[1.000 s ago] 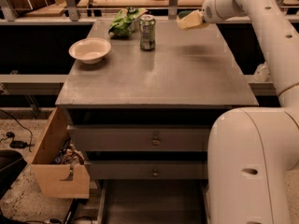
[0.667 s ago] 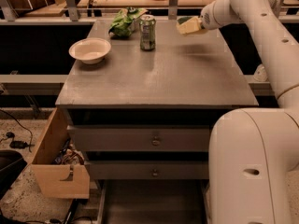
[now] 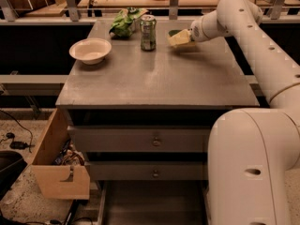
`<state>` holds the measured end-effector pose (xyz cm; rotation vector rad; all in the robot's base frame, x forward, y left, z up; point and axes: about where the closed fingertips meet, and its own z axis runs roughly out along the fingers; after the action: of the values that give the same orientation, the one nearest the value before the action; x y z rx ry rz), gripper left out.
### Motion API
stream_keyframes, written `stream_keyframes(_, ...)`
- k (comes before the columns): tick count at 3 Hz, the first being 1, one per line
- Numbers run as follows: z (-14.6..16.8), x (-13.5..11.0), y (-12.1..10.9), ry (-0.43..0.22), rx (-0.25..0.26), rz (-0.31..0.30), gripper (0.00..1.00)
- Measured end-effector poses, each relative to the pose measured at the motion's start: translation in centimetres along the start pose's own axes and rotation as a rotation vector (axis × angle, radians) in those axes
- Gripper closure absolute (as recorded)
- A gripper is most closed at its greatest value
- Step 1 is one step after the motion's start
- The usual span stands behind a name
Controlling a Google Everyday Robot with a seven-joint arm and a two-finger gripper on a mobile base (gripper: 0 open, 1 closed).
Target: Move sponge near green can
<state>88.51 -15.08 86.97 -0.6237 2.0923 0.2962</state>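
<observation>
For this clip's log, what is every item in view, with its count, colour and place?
sponge: one, dark green, held just right of the can at the table's far side
green can: one, green with silver top, upright at far centre of the table
bag: one, bright green, crumpled, far edge, left of the can
bowl: one, white, left side of the table
table: one, grey, centre of view
drawers: three, grey, under the tabletop
cardboard box: one, brown, on the floor at lower left
gripper: one, white, shut on the sponge, right of the can
arm: one, white, reaching in from the right
</observation>
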Motion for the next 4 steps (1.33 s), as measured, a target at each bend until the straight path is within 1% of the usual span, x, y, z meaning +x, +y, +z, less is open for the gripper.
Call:
stream_keyframes(1,0.4,0.2,0.2,0.004,-0.004,0.000,0.82)
stream_keyframes(2,0.7,0.4,0.4,0.008,-0.008,0.000,0.59)
stream_keyframes(3,1.1,0.5,0.6,0.011,-0.013,0.000,0.35)
stream_keyframes(4,1.4,0.7,0.8,0.015,-0.017,0.001,0.13)
